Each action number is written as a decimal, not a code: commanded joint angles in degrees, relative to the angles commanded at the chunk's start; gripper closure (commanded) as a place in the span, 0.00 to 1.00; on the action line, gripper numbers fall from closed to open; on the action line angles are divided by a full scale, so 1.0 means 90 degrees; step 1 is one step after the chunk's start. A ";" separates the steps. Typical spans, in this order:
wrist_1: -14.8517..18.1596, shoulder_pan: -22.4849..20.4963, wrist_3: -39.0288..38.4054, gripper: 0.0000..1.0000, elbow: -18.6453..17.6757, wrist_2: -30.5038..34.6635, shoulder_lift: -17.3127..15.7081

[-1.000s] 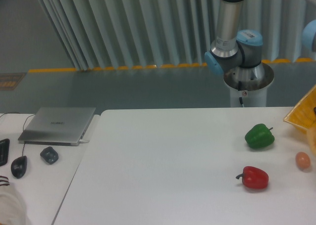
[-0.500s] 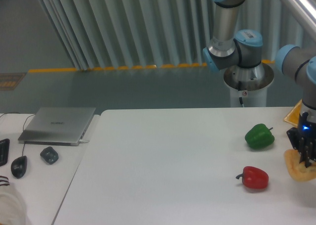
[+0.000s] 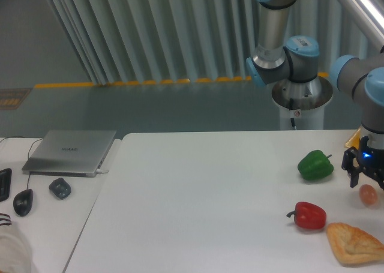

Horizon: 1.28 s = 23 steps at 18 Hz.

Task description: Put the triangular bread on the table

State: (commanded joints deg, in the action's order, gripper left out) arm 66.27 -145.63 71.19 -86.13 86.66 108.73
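You will find the triangular bread (image 3: 354,243) lying flat on the table (image 3: 198,207) at the near right corner, just right of the red bell pepper (image 3: 310,215) and close to touching it, though a thin gap seems to separate them. Nothing grips the bread.

The tool (image 3: 366,176) hangs farther back along the right edge, above and behind the bread and well clear of it. Its dark fingers point down with a blue light glowing on the body above them. You can see the fingers spread apart with nothing between them, so it reads as released. Directly under and slightly right of the tool sits a small pinkish-orange egg-shaped thing (image 3: 368,194) on the table; the fingers are well above it and do not touch it.

The green bell pepper (image 3: 315,165) rests left of the tool, farther back than the red one. A sliver of an orange-yellow object (image 3: 353,143) shows at the right edge behind the tool.

On the smaller table to the left you have a closed grey laptop (image 3: 71,151), a small dark object (image 3: 60,188) near it, and a black mouse (image 3: 23,201).
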 joint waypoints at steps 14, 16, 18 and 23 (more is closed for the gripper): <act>0.0986 -0.0713 0.3112 0.00 0.0244 0.0400 -0.0449; 0.1142 -0.0762 0.3651 0.00 0.0225 0.0517 -0.0498; 0.1162 -0.0723 0.3965 0.00 0.0108 0.0586 -0.0508; 0.1104 -0.0587 0.4171 0.00 -0.0117 0.0566 -0.0460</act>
State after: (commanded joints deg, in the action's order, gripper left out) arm 76.20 -150.91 108.72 -87.19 91.76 104.59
